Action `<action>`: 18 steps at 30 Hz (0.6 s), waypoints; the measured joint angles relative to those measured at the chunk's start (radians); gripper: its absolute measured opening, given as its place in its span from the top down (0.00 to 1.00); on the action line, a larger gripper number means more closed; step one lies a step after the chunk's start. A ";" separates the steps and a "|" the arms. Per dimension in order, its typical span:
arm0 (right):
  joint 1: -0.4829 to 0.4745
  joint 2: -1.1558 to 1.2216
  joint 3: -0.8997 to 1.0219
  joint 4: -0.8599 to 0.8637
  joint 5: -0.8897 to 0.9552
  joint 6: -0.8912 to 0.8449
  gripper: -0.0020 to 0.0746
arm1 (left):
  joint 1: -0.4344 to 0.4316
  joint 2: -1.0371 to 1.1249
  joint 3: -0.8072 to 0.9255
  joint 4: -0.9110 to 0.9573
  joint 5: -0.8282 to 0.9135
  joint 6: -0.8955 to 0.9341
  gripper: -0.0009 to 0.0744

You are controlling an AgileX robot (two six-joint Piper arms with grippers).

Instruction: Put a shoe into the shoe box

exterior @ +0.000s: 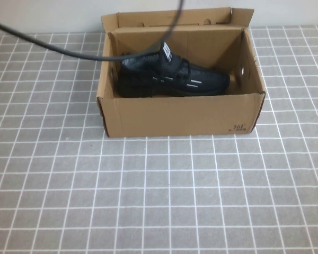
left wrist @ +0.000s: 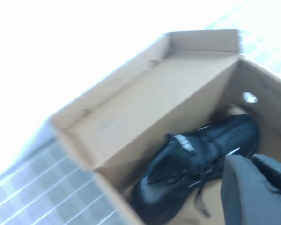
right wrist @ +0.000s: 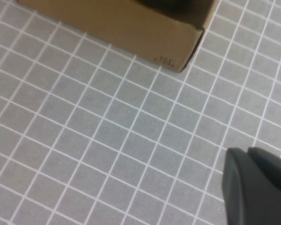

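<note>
Left hand (left wrist: 253, 187), right hand (right wrist: 253, 183) closed.

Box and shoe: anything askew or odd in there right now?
Nothing stands out. The shoe lies upright inside the box, toe toward the robot's right. The left gripper is shut over the box; the right gripper is shut above bare tiles.

The table (exterior: 159, 201) is covered with a grey surface marked by a regular grid of thin white lines forming small squares. A plain, pale wall (exterior: 42, 13) runs along its far edge. Lighting is even, with soft shadows only.
</note>
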 joint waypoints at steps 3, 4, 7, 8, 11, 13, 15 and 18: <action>0.000 -0.077 0.000 0.010 0.012 0.000 0.99 | 0.000 -0.116 0.063 0.064 0.010 -0.031 0.99; 0.000 -0.106 0.000 0.019 0.014 0.000 0.99 | 0.000 -0.160 0.099 0.071 0.010 -0.042 0.99; 0.000 -0.188 0.000 0.059 0.018 0.000 0.99 | 0.000 -0.304 0.241 0.075 -0.020 -0.067 0.99; 0.000 -0.218 0.002 0.070 0.019 0.000 0.99 | 0.000 -0.350 0.305 0.075 -0.040 -0.073 0.99; 0.000 -0.305 0.040 0.086 0.020 0.000 0.99 | 0.000 -0.543 0.508 0.075 -0.133 -0.106 0.99; 0.000 -0.365 0.093 0.090 0.020 0.000 0.99 | 0.000 -0.687 0.669 0.072 -0.230 -0.119 0.99; 0.000 -0.418 0.153 0.097 0.020 0.000 0.99 | 0.000 -0.823 0.818 0.058 -0.321 -0.126 0.99; 0.000 -0.511 0.257 0.119 -0.030 0.000 0.99 | 0.000 -1.031 1.065 0.035 -0.472 -0.137 0.99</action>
